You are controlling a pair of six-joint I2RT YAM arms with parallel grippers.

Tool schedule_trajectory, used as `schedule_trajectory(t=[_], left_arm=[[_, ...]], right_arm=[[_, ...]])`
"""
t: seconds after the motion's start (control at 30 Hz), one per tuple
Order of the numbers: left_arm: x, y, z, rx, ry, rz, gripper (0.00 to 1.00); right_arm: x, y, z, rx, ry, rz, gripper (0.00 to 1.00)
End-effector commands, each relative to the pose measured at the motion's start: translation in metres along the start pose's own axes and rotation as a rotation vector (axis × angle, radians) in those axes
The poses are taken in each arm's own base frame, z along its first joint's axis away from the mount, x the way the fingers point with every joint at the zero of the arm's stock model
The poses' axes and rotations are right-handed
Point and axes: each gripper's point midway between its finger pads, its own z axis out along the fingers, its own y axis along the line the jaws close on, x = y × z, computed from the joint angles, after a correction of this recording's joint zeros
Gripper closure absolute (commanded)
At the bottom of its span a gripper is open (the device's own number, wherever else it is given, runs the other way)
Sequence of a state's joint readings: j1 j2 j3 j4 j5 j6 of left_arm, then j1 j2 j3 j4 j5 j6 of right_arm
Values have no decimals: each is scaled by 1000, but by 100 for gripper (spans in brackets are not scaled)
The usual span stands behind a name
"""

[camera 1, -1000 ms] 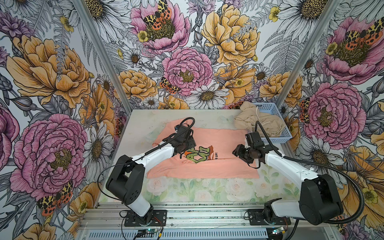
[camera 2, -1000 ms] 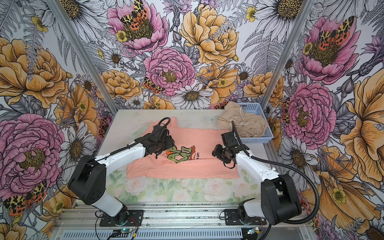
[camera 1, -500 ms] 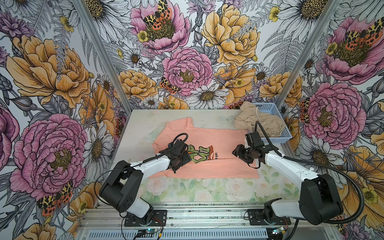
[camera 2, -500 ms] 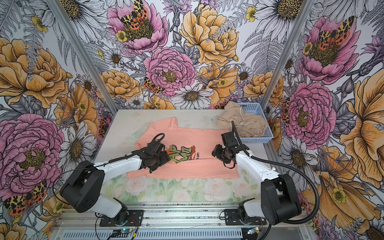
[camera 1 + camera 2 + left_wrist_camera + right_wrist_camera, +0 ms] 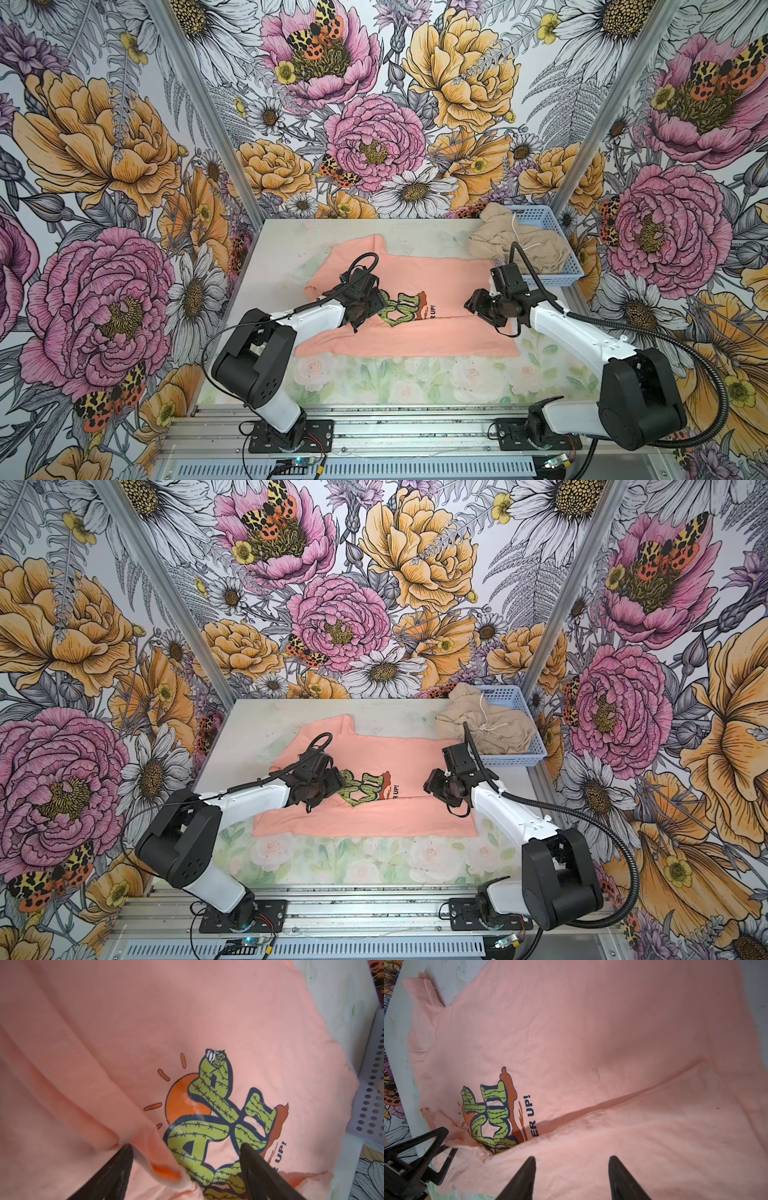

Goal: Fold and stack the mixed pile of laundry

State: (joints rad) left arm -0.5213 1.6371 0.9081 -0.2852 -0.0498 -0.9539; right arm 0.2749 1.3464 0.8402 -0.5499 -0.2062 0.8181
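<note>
The peach-pink T-shirt (image 5: 432,282) (image 5: 395,754) lies spread on the table, its near part folded up over the lower edge of the green-brown chest graphic (image 5: 401,309). My left gripper (image 5: 372,301) (image 5: 185,1147) is open just left of the graphic, with a loose ridge of shirt cloth (image 5: 158,1155) lying between its jaws, not pinched. My right gripper (image 5: 471,305) (image 5: 572,1157) hangs open over the folded right part of the shirt, nothing between its fingers. The beige-tan garment (image 5: 515,245) with its white drawstring (image 5: 517,226) is heaped in and over the basket.
The light blue perforated basket (image 5: 557,274) stands at the table's back right corner, close behind my right wrist. Floral walls close in the table (image 5: 374,382) on three sides. A metal rail (image 5: 395,428) with both arm bases runs along the front edge.
My left gripper came forward from the shirt's back left part to beside the graphic, and its jaws opened wider. The back-left sleeve now shows. My right arm stayed still.
</note>
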Motion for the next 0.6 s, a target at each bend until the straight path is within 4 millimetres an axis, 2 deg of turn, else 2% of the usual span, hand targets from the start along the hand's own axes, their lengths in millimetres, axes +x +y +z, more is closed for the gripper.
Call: schedule_trajectory(t=[0.0,0.1,0.23,0.4,0.5,0.57], left_arm=[[-23,-37,4,105,-58,40,18],[-29,-60,5,136,-71,86,18],[-33,-64,-8,112,-101,135,18],[-29,-37,-29,43,-116,149,18],[-19,-12,-36,-13,-85,138,17],[-14,13,-48,-77,-83,131,17]], right_arm=[[-2,3,-4,0,-13,-17,42],[-2,3,-4,-1,-14,-18,42],[-2,3,-7,-6,-20,-16,42],[2,0,-4,-1,-9,-19,42],[2,1,0,0,5,-39,42],[3,4,1,-7,19,-67,43]])
